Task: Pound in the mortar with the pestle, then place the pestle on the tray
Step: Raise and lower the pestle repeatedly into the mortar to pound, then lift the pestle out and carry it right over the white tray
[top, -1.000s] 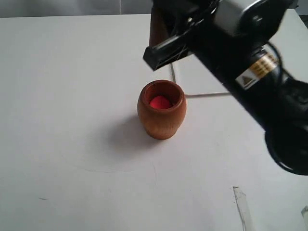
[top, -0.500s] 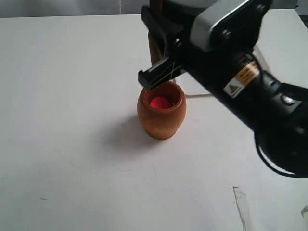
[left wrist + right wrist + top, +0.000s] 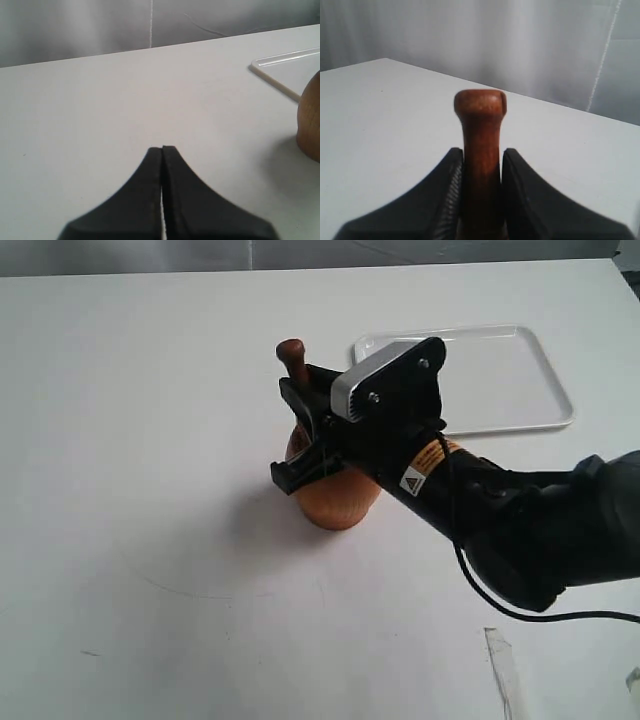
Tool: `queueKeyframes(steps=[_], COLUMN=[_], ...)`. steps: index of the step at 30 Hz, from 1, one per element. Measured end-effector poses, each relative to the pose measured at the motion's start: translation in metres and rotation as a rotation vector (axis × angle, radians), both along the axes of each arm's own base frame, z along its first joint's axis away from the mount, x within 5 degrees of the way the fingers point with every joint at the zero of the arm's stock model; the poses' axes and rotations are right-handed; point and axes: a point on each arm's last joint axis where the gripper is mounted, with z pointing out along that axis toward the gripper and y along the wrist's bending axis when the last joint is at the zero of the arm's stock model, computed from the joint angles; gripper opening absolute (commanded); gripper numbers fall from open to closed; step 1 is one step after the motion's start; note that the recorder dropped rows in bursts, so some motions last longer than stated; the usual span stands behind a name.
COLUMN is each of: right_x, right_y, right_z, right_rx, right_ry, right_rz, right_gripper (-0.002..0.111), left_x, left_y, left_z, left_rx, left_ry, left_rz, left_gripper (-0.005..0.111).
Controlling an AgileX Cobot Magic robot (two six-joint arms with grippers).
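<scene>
The reddish-brown mortar [image 3: 336, 504] stands mid-table, its mouth covered by my right arm. The dark-brown pestle [image 3: 292, 352] stands nearly upright over it, knob end up, its lower end hidden behind the gripper at the mortar's mouth. My right gripper [image 3: 300, 432] is shut on the pestle's shaft; in the right wrist view both fingers press the pestle [image 3: 481, 130] just below the knob. The white tray [image 3: 510, 380] lies behind and to the right of the mortar. My left gripper [image 3: 162, 149] is shut on nothing, low over the table, with the mortar's side [image 3: 311, 117] and a tray corner [image 3: 280, 67] beyond it.
The white table [image 3: 150, 440] spreads out left of and in front of the mortar. A strip of clear tape [image 3: 503, 665] lies near the front right. A grey curtain backs the far table edge [image 3: 100, 47].
My right arm has come down and toward the front, bringing the pestle to the mortar's mouth. The red piece inside the mortar is now covered, and the tray has come into view.
</scene>
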Motion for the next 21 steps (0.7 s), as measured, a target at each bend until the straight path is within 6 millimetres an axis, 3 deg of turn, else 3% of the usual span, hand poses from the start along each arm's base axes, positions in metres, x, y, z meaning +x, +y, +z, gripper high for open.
queueKeyframes(steps=[3,6,10,13,17,21], right_x=[-0.002,-0.005,-0.013,-0.016,-0.006,0.017], right_y=[-0.003,-0.012,-0.042,-0.073,-0.110,-0.123], right_z=[0.017,0.058,0.119,0.150,0.161,0.149], right_rx=[0.044,0.142,0.200,0.157,0.068,-0.060], right_ry=[-0.031,-0.142,-0.348,-0.453,-0.437,-0.326], right_rz=[-0.004,-0.033,-0.165,-0.347,-0.564,-0.585], right_gripper=[0.000,0.000,0.000,0.000,0.000,0.000], left_x=[0.000,0.000,0.000,0.000,0.000,0.000], left_y=[0.000,0.000,0.000,0.000,0.000,0.000], left_z=[0.000,0.000,0.000,0.000,0.000,0.000], left_rx=[0.000,0.000,0.000,0.000,0.000,0.000], left_ry=[0.000,0.000,0.000,0.000,0.000,0.000], left_rz=[0.000,0.000,0.000,0.000,0.000,0.000], left_gripper=[0.000,0.000,0.000,0.000,0.000,0.000])
